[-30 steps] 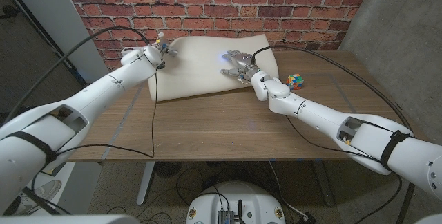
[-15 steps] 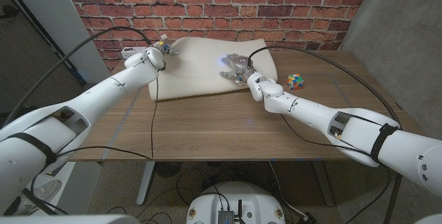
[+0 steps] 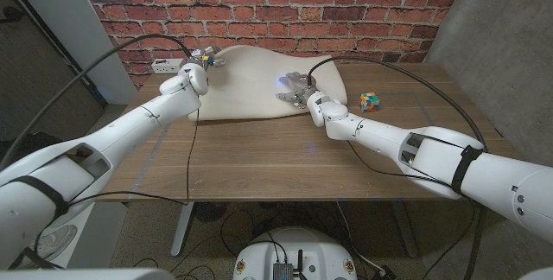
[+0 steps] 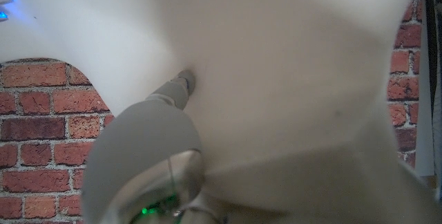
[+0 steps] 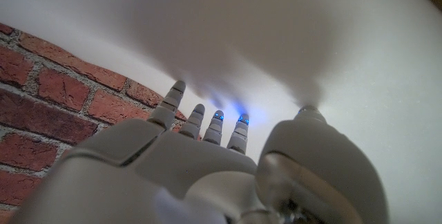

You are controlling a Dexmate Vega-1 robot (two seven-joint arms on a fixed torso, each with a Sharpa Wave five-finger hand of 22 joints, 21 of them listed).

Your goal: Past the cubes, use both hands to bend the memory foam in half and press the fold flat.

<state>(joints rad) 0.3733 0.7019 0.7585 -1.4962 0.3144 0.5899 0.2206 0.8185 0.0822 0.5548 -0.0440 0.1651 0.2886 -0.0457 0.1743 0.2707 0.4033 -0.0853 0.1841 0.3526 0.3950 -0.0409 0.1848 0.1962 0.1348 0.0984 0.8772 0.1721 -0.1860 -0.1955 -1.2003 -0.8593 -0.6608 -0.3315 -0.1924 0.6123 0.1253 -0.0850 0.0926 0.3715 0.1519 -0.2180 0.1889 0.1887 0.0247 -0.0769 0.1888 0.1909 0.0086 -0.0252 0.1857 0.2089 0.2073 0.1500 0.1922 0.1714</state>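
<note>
The white memory foam (image 3: 246, 90) lies at the back of the table against the brick wall, its left part raised off the wood. My left hand (image 3: 201, 62) grips the foam's left back corner; in the left wrist view one finger (image 4: 182, 86) digs into the foam (image 4: 290, 79). My right hand (image 3: 295, 87) rests on top of the foam's right half with fingers spread, holding nothing. In the right wrist view its fingertips (image 5: 207, 117) lie against the foam (image 5: 311, 37), lit blue. A multicoloured cube (image 3: 370, 101) sits on the table right of the foam.
The brick wall (image 3: 380, 3) stands directly behind the foam. A white power strip (image 3: 168, 62) lies at the table's back left. Black cables (image 3: 192, 142) hang from both arms over the wooden table (image 3: 259, 159).
My left hand has moved up and toward the wall with the foam's left corner, so that side now bulges upward. The right hand has moved down with the foam.
</note>
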